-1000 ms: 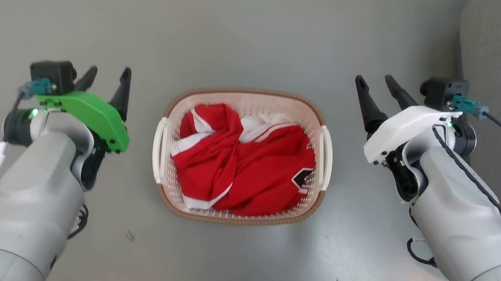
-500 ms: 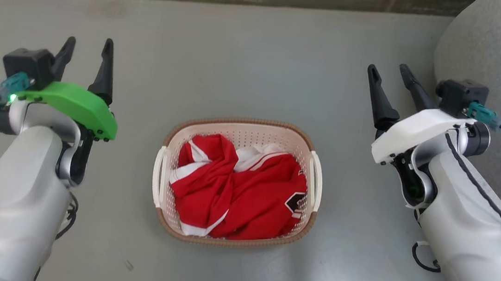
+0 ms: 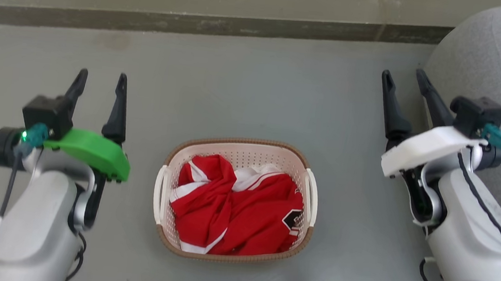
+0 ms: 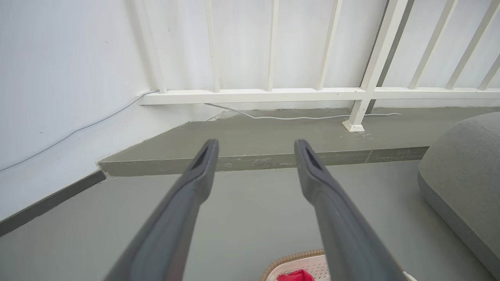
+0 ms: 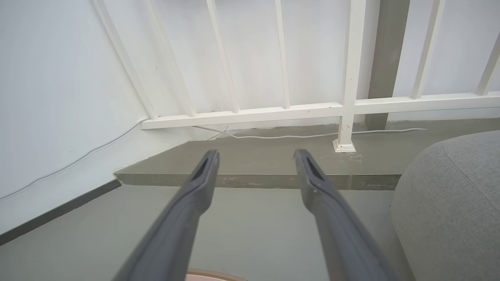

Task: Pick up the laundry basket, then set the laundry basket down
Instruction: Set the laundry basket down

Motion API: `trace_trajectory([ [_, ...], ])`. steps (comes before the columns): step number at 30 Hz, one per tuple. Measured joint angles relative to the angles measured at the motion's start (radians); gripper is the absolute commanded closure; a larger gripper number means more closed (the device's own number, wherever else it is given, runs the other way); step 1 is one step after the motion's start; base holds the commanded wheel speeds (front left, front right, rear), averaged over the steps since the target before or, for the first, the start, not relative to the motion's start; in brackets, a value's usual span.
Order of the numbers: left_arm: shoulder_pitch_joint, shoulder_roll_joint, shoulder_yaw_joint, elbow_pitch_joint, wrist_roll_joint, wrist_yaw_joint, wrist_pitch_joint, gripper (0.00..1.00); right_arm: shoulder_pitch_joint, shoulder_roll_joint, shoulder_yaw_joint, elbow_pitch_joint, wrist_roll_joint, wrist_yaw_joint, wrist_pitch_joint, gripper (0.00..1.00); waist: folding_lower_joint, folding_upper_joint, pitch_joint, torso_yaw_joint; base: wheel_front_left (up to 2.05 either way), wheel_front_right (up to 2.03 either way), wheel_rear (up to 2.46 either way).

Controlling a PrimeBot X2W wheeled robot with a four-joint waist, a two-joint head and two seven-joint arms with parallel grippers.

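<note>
- Sitting on the grey floor (image 3: pixel 246 89), the laundry basket (image 3: pixel 249 154) lies between the two hands and nearer the robot than their fingertips, touching neither.
- The left hand (image 3: pixel 102 76) hovers off the basket's left end, well apart from the left loop handle (image 3: pixel 158 193). Its two dark fingers (image 3: pixel 117 108) stand spread, with nothing between them.
- The right hand (image 3: pixel 402 73) hangs farther out on the other side, close to a grey cushion (image 3: pixel 496 59) and well apart from the right loop handle (image 3: pixel 312 198). Its fingers too are spread and empty.
- Both hands point their fingers toward the raised step (image 3: pixel 198 18) that runs along the floor's far edge.
- Count: one basket, one brown rim (image 3: pixel 241 140), two white handles, and one heap of red and white cloth (image 3: pixel 243 209) inside. There are two hands with two fingers each.
- The basket stands upright, mouth upward. Its long axis runs left to right, roughly parallel to the step, with a handle at each short end.
- In the left wrist view a corner of the basket's rim peeps in at the bottom edge, partly behind one finger. Beyond the step are a white railing (image 4: pixel 273 93) and a thin white cable (image 4: pixel 297 117).
</note>
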Motion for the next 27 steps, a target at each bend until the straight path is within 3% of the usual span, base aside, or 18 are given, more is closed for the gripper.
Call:
trace_trajectory([
  [13,0.201,0.007,0.019,-0.129,0.037,0.021,0.000,0.00,0.167,-0.005,-0.041,-0.079,-0.031,-0.035,0.000,0.00,0.0000,0.0000,-0.072,-0.001,0.00,0.00,0.00],
  [27,0.355,0.010,0.033,-0.202,0.045,0.031,0.000,0.00,0.304,-0.005,-0.059,-0.139,-0.041,-0.044,0.000,0.00,0.0000,0.0000,-0.142,0.001,0.00,0.00,0.00],
])
